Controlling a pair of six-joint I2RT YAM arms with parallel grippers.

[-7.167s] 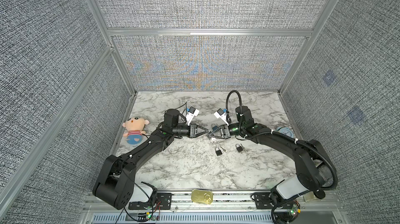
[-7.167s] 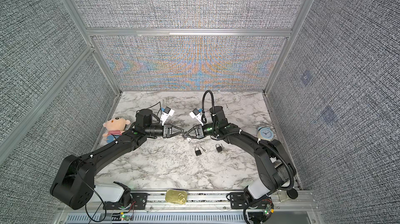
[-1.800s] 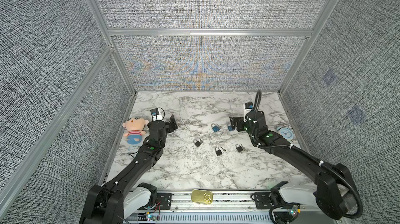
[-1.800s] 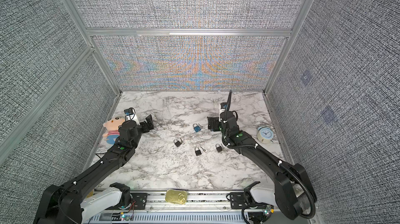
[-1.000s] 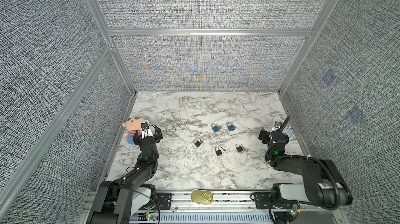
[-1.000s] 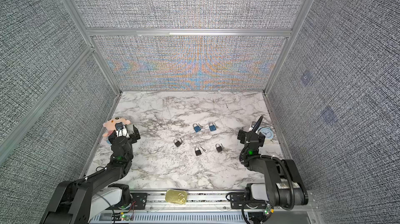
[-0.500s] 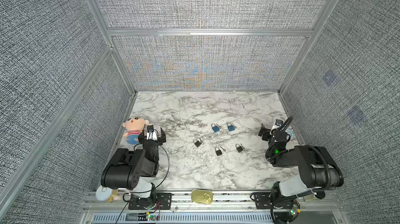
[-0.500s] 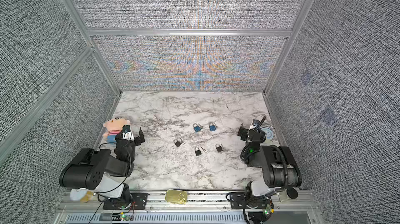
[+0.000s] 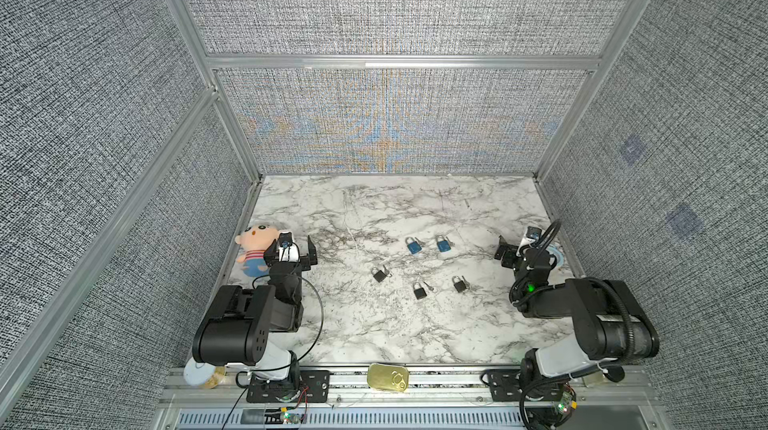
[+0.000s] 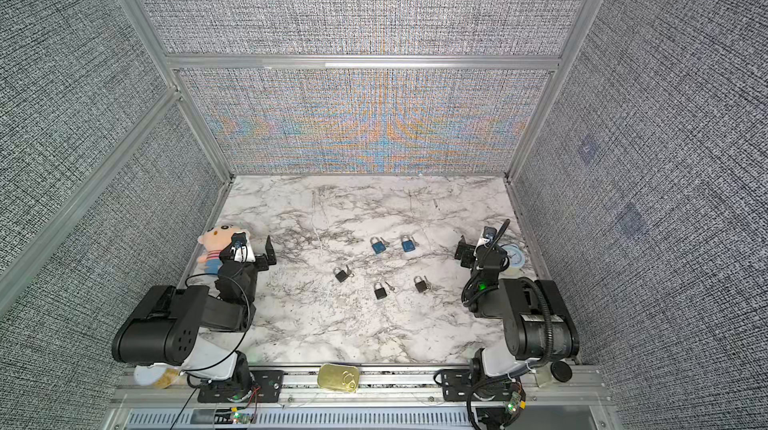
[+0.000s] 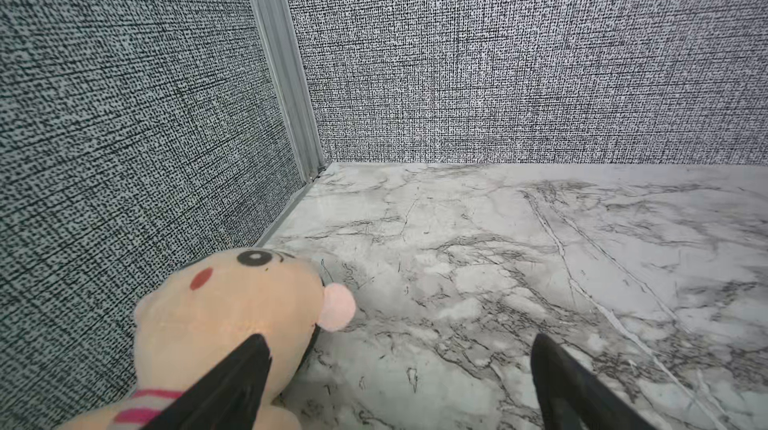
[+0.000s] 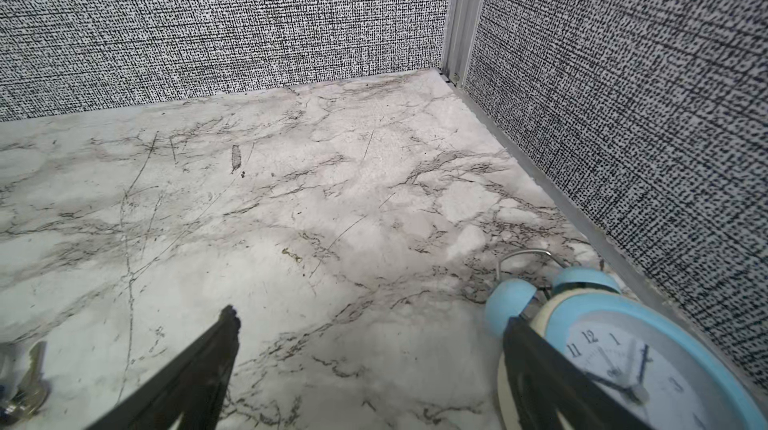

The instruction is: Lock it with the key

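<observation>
The alarm clock (image 12: 623, 349) at the worktop's (image 12: 291, 199) right edge read 11, 12, 1; left gripper (image 11: 399, 344) and right gripper (image 12: 372, 319) gaped empty.

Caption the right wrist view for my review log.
Right gripper, fingers open and empty, above the marble table beside a blue alarm clock.

Both top views: high above front edge, looking down + fwd over whole white-grey marble tabletop (image 9: 374, 332); near-identical coverage. Left wrist cam: low, close behind left gripper (image 11: 399, 338), facing fwd; tan plush doll (image 11: 232, 315) beside gripper, shared w/ top views. Right wrist cam: same behind right gripper (image 12: 372, 316); light-blue alarm clock (image 12: 623, 349) beside it, also shared.
</observation>
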